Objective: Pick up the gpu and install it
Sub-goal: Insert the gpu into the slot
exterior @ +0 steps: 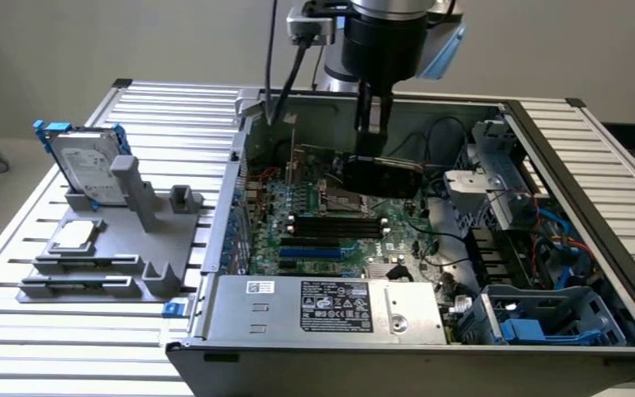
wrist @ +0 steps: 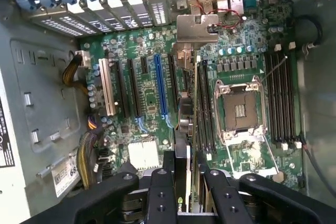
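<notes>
My gripper [exterior: 370,154] hangs down into the open computer case [exterior: 212,240] and is shut on the gpu [exterior: 385,176], a black card held on edge above the green motherboard [exterior: 329,236]. In the wrist view the gpu [wrist: 184,163] runs edge-on between the two black fingers [wrist: 160,195]. Its silver bracket [wrist: 197,27] points toward the case's rear slots. The card floats over the motherboard [wrist: 147,103], between the blue expansion slot [wrist: 160,85] and the open CPU socket [wrist: 239,109]. I cannot tell whether it touches a slot.
A grey fixture [exterior: 108,256] on the exterior view's left carries a silver hard drive in a blue frame [exterior: 83,161] and a small square silver chip [exterior: 75,236]. The power supply [exterior: 329,306], drive cages [exterior: 538,318] and cables [exterior: 450,248] crowd the case.
</notes>
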You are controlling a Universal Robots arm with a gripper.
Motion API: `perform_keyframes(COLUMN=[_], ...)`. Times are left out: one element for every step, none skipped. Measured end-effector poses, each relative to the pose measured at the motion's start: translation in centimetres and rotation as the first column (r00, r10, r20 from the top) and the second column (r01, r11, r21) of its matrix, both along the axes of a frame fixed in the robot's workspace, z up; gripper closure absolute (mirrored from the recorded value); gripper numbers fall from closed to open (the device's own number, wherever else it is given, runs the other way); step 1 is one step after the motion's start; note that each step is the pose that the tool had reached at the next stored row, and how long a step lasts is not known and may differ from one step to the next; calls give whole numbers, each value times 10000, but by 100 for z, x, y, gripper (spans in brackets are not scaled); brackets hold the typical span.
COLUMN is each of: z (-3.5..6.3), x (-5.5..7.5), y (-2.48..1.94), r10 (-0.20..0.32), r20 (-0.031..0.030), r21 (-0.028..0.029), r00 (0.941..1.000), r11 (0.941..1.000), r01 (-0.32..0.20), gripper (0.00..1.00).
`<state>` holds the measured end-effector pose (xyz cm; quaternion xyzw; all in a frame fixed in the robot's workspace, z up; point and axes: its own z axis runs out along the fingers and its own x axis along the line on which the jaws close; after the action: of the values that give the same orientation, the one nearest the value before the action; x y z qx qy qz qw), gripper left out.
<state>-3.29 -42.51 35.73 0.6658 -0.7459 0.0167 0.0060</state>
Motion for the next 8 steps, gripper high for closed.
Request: perform_keyframes(z=[-1, -2, -4, -5, -13, -26, -39, -52], x=[0, 0, -1, -1, 0, -1, -1, 0], y=[0, -1, -3, -6, -16, -32, -50, -71], r10=[179, 331, 461, 578, 674, 730, 780, 820], r20=[0, 0, 1, 0, 0, 1, 2, 3], r21=[1, 2, 3, 1, 3, 16, 31, 46], r00=[9998, 9995, 9989, 9983, 9977, 9973, 9970, 9966], r11=[9998, 9995, 9989, 9983, 9977, 9973, 9969, 9966], r01=[-179, -331, -461, -578, -674, -730, -780, -820], gripper=[73, 73, 73, 73, 73, 73, 73, 73])
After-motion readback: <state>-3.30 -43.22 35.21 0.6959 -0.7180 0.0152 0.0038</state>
